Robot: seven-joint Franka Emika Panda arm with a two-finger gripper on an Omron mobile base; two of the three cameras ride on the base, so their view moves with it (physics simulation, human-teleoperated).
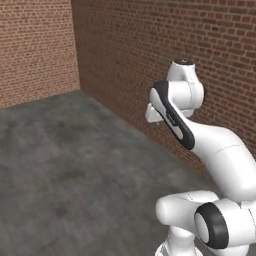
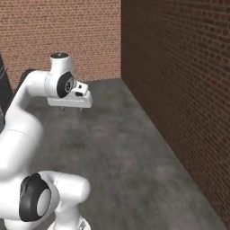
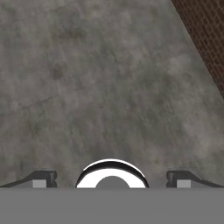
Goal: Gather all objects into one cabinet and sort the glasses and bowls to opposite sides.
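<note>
Gripper (image 3: 111, 179) wide apart, grey floor (image 3: 100, 87), brick wall (image 3: 205, 35) near.

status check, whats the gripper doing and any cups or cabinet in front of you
Gripper empty, jaws wide open, aimed down at grey floor. Brick wall alongside. Nothing in the way.

White arm (image 2: 20, 130) rising at lower left, its hand (image 2: 72, 96) held level above a mottled grey floor (image 2: 130, 157) — two brick walls, one lit (image 2: 58, 31) and one shadowed (image 2: 179, 76), meet at the far corner.
</note>
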